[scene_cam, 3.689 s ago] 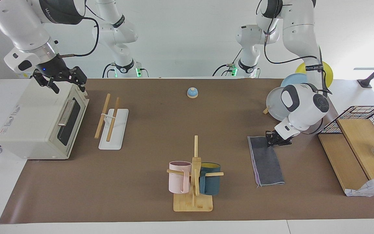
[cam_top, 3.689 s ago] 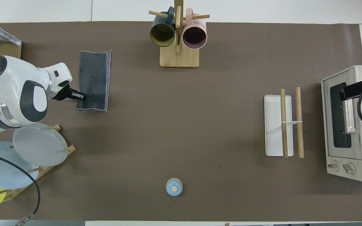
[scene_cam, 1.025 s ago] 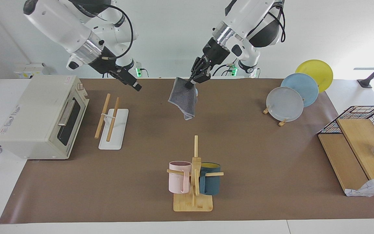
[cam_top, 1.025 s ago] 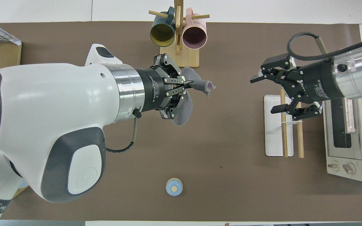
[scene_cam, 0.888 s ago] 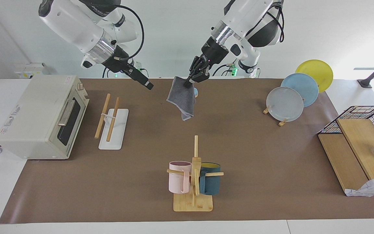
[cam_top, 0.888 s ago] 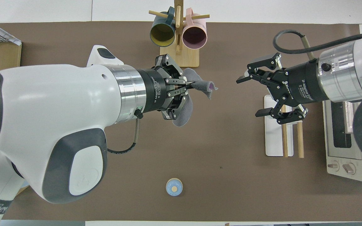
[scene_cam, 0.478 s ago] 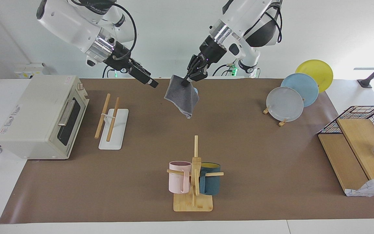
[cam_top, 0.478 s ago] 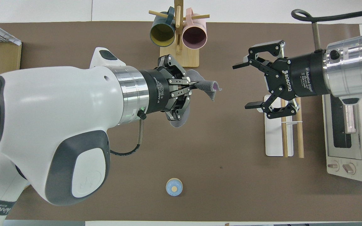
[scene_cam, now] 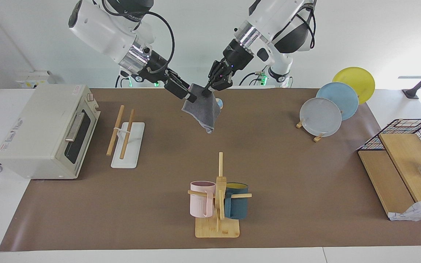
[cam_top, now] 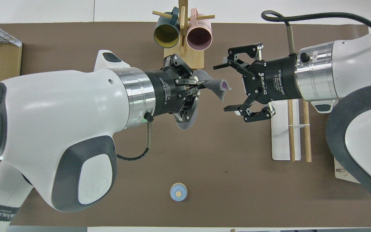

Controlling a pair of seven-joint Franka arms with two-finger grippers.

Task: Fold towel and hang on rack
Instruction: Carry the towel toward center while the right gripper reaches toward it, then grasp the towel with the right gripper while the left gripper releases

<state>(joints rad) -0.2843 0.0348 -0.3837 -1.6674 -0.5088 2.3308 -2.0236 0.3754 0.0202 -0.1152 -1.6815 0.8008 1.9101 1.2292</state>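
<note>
Towel (scene_cam: 202, 109), soft grey cloth with a purple inner face, hangs crumpled in mid-air over the brown mat (scene_cam: 269, 164), pinched at its top corner by the left gripper (scene_cam: 206, 91), fingers clenched on it. Right gripper (scene_cam: 189, 95) sits just beside the cloth's other top corner, fingers spread wide, holding nothing. Rack (scene_cam: 122, 135), two pale wooden rods on a flat white base, stands bare beside the boxy toaster oven (scene_cam: 42, 135).
</note>
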